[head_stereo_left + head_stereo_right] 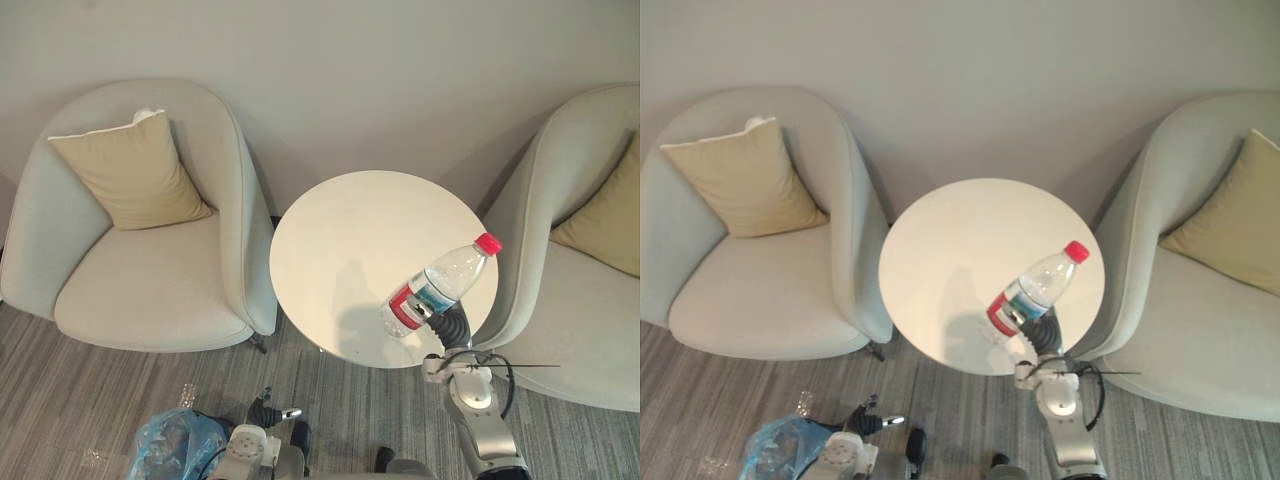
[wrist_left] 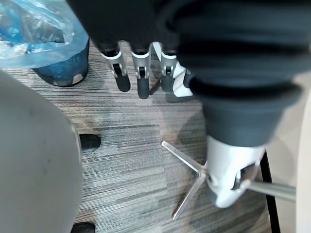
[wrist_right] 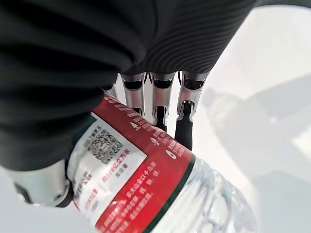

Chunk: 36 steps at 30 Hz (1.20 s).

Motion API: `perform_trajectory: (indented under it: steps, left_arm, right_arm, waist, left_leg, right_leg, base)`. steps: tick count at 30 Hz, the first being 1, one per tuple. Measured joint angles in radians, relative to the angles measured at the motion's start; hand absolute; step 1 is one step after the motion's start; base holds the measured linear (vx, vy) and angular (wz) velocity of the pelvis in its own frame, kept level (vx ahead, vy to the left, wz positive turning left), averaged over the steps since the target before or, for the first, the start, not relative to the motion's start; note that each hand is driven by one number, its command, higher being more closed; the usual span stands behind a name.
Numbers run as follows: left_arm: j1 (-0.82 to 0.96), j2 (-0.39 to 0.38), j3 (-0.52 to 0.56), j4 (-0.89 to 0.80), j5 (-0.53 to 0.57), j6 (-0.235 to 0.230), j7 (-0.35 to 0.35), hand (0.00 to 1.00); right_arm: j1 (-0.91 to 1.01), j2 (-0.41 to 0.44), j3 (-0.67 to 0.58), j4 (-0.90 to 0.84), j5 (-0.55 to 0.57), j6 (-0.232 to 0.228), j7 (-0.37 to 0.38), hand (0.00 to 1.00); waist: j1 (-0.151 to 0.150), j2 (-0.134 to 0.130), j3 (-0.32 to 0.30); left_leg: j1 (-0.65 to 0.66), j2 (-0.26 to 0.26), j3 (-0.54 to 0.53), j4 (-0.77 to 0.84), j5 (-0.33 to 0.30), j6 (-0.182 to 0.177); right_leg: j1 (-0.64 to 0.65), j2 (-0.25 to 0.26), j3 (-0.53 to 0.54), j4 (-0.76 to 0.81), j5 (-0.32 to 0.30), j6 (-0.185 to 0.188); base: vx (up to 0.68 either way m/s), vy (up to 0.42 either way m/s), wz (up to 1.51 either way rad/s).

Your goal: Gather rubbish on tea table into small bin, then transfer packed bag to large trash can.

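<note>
A clear plastic water bottle [image 1: 440,285] with a red cap and red label is tilted above the near right part of the round white tea table [image 1: 345,225]. My right hand [image 1: 448,326] is shut on its lower end; in the right wrist view the fingers [image 3: 155,104] curl round the label of the bottle [image 3: 146,189]. My left hand [image 1: 262,411] hangs low over the floor, its fingers [image 2: 141,73] relaxed and holding nothing. Beside it on the floor stands the small bin [image 1: 172,447] lined with a blue bag [image 2: 34,29].
A pale armchair [image 1: 150,280] with a beige cushion [image 1: 135,175] stands left of the table, and a second armchair [image 1: 560,290] stands to its right. The table's metal foot [image 2: 187,170] spreads over the grey striped floor. A wall runs behind.
</note>
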Motion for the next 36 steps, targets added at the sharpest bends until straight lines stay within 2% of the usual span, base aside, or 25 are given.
perform_trajectory:
  steps: [8,12,15,17,18,19,20,21,22,24,26,27,28,29,30,31,32,34,35,36]
  left_arm:
    - [0.000,0.004,-0.018,0.011,0.000,-0.001,0.003,0.00]
    - [-0.003,0.009,-0.049,0.018,0.000,0.000,0.003,0.00]
    - [-0.010,0.001,-0.057,0.012,0.000,-0.003,0.004,0.00]
    - [-0.010,-0.004,-0.059,-0.009,0.000,-0.008,0.004,0.00]
    - [-0.010,-0.001,-0.061,-0.013,0.000,-0.014,0.004,0.00]
    - [-0.015,0.005,-0.058,-0.021,0.001,-0.015,0.003,0.00]
    - [-0.018,0.004,-0.056,-0.024,0.001,-0.015,0.003,0.00]
    - [-0.018,0.003,-0.055,-0.018,0.002,-0.014,0.003,0.00]
    - [-0.014,-0.005,-0.055,-0.008,0.009,-0.014,0.002,0.00]
    - [0.002,-0.025,-0.057,-0.005,0.027,-0.013,0.002,0.00]
    - [0.008,-0.042,-0.086,-0.014,0.044,-0.012,0.003,0.00]
    - [0.007,-0.051,-0.116,-0.025,0.061,-0.011,0.001,0.00]
    - [0.004,-0.054,-0.126,-0.025,0.068,-0.011,0.000,0.00]
    - [-0.002,-0.049,-0.132,-0.022,0.077,-0.009,-0.001,0.00]
    - [0.004,-0.030,-0.133,-0.022,0.078,-0.002,-0.001,0.00]
    - [0.011,-0.022,-0.129,-0.031,0.077,-0.001,-0.002,0.00]
    - [0.019,-0.003,-0.121,-0.033,0.078,-0.001,-0.001,0.00]
    - [0.031,0.005,-0.091,-0.030,0.075,-0.001,0.005,0.00]
    - [0.034,0.008,-0.067,-0.028,0.075,-0.001,0.007,0.00]
    - [0.036,0.017,-0.062,-0.028,0.074,-0.001,0.006,0.00]
  right_arm:
    - [0.087,0.000,0.061,-0.081,-0.114,-0.017,-0.003,1.00]
    - [0.094,-0.002,0.090,-0.081,-0.123,-0.018,-0.011,1.00]
    - [0.078,-0.030,0.100,-0.079,-0.153,-0.018,-0.023,1.00]
    - [0.038,-0.051,0.111,-0.078,-0.156,-0.017,-0.032,1.00]
    - [0.005,-0.053,0.114,-0.069,-0.156,-0.016,-0.040,1.00]
    - [-0.031,-0.050,0.116,-0.055,-0.157,-0.013,-0.047,1.00]
    - [-0.057,-0.055,0.116,-0.039,-0.157,-0.012,-0.048,1.00]
    - [-0.099,-0.062,0.117,-0.018,-0.157,-0.001,-0.049,1.00]
    - [-0.116,-0.065,0.116,-0.009,-0.157,-0.001,-0.053,1.00]
    - [-0.132,-0.075,0.107,0.006,-0.156,0.000,-0.072,1.00]
    - [-0.132,-0.083,0.082,0.006,-0.156,0.000,-0.080,1.00]
    - [-0.133,-0.082,0.058,0.006,-0.155,0.000,-0.084,1.00]
    - [-0.133,-0.081,0.048,0.009,-0.155,0.002,-0.086,1.00]
    - [-0.139,-0.072,0.022,0.035,-0.157,0.006,-0.087,1.00]
    - [-0.143,-0.035,0.023,0.080,-0.159,0.021,-0.083,1.00]
    - [-0.140,-0.019,0.024,0.091,-0.162,0.027,-0.083,1.00]
    - [-0.132,0.013,0.035,0.107,-0.181,0.032,-0.082,1.00]
    - [-0.135,0.036,0.068,0.120,-0.194,0.031,-0.071,1.00]
    - [-0.129,0.047,0.075,0.120,-0.194,0.031,-0.065,1.00]
    - [-0.113,0.051,0.072,0.117,-0.194,0.031,-0.061,1.00]
  waist:
    - [-0.008,0.000,-0.003]
    - [-0.014,0.008,0.000]
    - [-0.012,0.032,0.017]
    - [-0.010,0.058,0.030]
    - [-0.012,0.068,0.036]
    - [-0.019,0.049,0.041]
    - [-0.014,0.055,0.040]
    - [-0.008,0.053,0.041]
    - [-0.017,0.057,0.039]
    - [-0.039,0.063,0.031]
    - [-0.062,0.072,0.012]
    - [-0.080,0.090,0.000]
    - [-0.081,0.103,-0.008]
    - [-0.074,0.097,-0.004]
    - [-0.050,0.063,-0.002]
    - [-0.043,0.056,-0.001]
    - [-0.035,0.037,-0.008]
    - [-0.030,0.035,-0.008]
    - [-0.032,0.040,-0.006]
    - [-0.038,0.033,-0.004]
  left_leg:
    - [0.015,0.002,0.012,0.003,0.001,-0.002]
    - [-0.013,-0.005,-0.026,0.038,0.003,-0.004]
    - [-0.079,-0.004,-0.038,0.115,0.007,-0.007]
    - [-0.201,-0.005,0.006,0.270,0.015,0.006]
    - [-0.235,-0.007,0.010,0.268,0.056,0.007]
    - [-0.232,0.001,0.041,0.247,0.062,0.032]
    - [-0.249,0.023,0.106,0.339,0.002,0.064]
    - [-0.224,0.071,0.215,0.460,-0.074,0.071]
    - [-0.165,0.118,0.297,0.483,-0.116,0.066]
    - [-0.040,0.190,0.412,0.418,-0.141,0.043]
    - [0.025,0.216,0.451,0.278,-0.124,0.009]
    - [0.049,0.211,0.448,0.150,-0.092,-0.046]
    - [0.053,0.201,0.442,0.085,-0.084,-0.077]
    - [0.071,0.180,0.429,-0.002,-0.069,-0.111]
    - [0.070,0.152,0.410,-0.003,-0.059,-0.099]
    - [0.072,0.141,0.399,0.002,-0.060,-0.097]
    - [0.079,0.112,0.390,0.012,-0.061,-0.089]
    - [0.093,0.086,0.385,0.017,-0.073,-0.062]
    - [0.079,0.066,0.368,0.029,-0.081,-0.044]
    - [0.058,0.045,0.337,0.051,-0.092,-0.024]
  right_leg:
    - [0.015,0.001,0.018,-0.016,0.023,0.006]
    - [0.029,0.000,-0.020,-0.012,0.023,0.006]
    - [0.013,0.004,-0.065,0.015,0.017,0.000]
    - [-0.023,0.023,-0.068,0.044,0.010,-0.013]
    - [-0.036,0.044,-0.061,0.038,0.009,-0.040]
    - [-0.066,0.012,-0.107,0.039,0.033,-0.062]
    - [-0.082,0.008,-0.125,0.055,0.034,-0.065]
    - [-0.090,-0.002,-0.150,0.068,0.037,-0.070]
    - [-0.089,-0.012,-0.176,0.072,0.042,-0.073]
    - [-0.092,-0.035,-0.245,0.082,0.047,-0.065]
    - [-0.119,-0.063,-0.338,0.095,0.058,-0.048]
    - [-0.138,-0.074,-0.404,0.093,0.073,-0.029]
    - [-0.147,-0.076,-0.429,0.092,0.082,-0.022]
    - [-0.146,-0.086,-0.465,0.086,0.102,-0.005]
    - [-0.127,-0.110,-0.473,0.069,0.129,0.002]
    - [-0.113,-0.119,-0.473,0.060,0.137,0.007]
    - [-0.094,-0.146,-0.467,0.051,0.148,0.021]
    - [-0.083,-0.177,-0.436,0.069,0.149,0.022]
    - [-0.105,-0.188,-0.371,0.106,0.135,0.003]
    - [-0.133,-0.184,-0.229,0.143,0.041,-0.036]
  base:
    - [-0.05,0.021,-0.07]
    - [-0.04,-0.008,0.27]
    - [-0.07,-0.013,0.53]
    - [-0.19,-0.034,0.64]
    - [-0.27,-0.061,0.89]
    - [-0.29,-0.050,0.88]
    - [-0.25,-0.031,0.71]
    - [-0.19,-0.031,0.62]
    - [-0.17,-0.022,0.73]
    - [-0.16,0.075,1.20]
    - [-0.18,0.159,1.65]
    - [-0.13,0.189,1.51]
    - [-0.15,0.273,1.59]
    - [-0.14,0.299,1.08]
    - [-0.12,0.293,0.85]
    - [-0.13,0.320,0.53]
    - [-0.10,0.275,0.28]
    - [-0.08,0.211,0.11]
    - [-0.12,0.147,0.30]
    - [-0.11,0.116,0.49]
